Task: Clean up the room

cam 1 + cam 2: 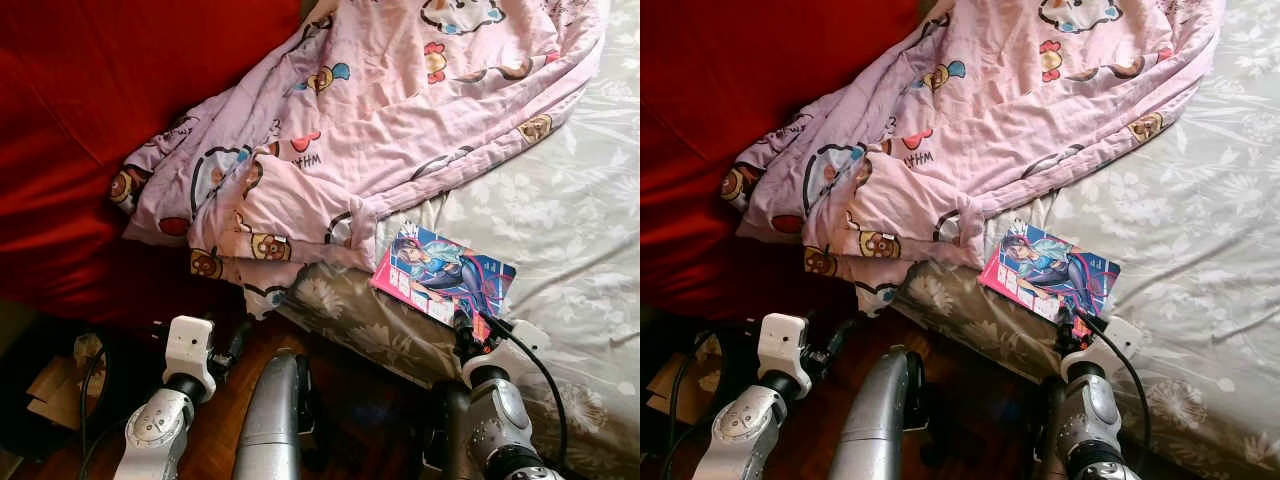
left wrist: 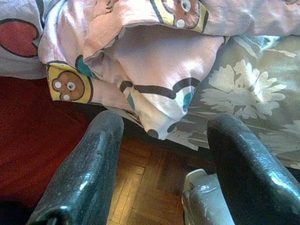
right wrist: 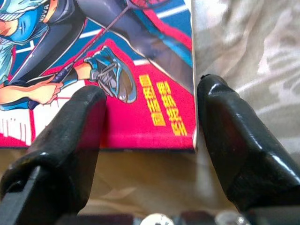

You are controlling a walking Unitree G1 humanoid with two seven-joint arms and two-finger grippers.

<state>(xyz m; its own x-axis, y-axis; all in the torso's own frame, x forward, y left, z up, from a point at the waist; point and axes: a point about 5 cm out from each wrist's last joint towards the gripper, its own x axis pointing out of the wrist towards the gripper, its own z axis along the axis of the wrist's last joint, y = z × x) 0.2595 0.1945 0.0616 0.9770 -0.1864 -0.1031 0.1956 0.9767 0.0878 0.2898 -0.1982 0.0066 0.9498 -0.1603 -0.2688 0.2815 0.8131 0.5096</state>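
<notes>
The right gripper has its jaws spread, one finger over the near corner of a comic book and the other just off its edge on the floral bedsheet. The book lies flat — pink border, blue cover, an athlete drawn swinging a racket. The left gripper, also released, hangs above the parquet floor. Beyond lies a rumpled pink cartoon blanket.
</notes>
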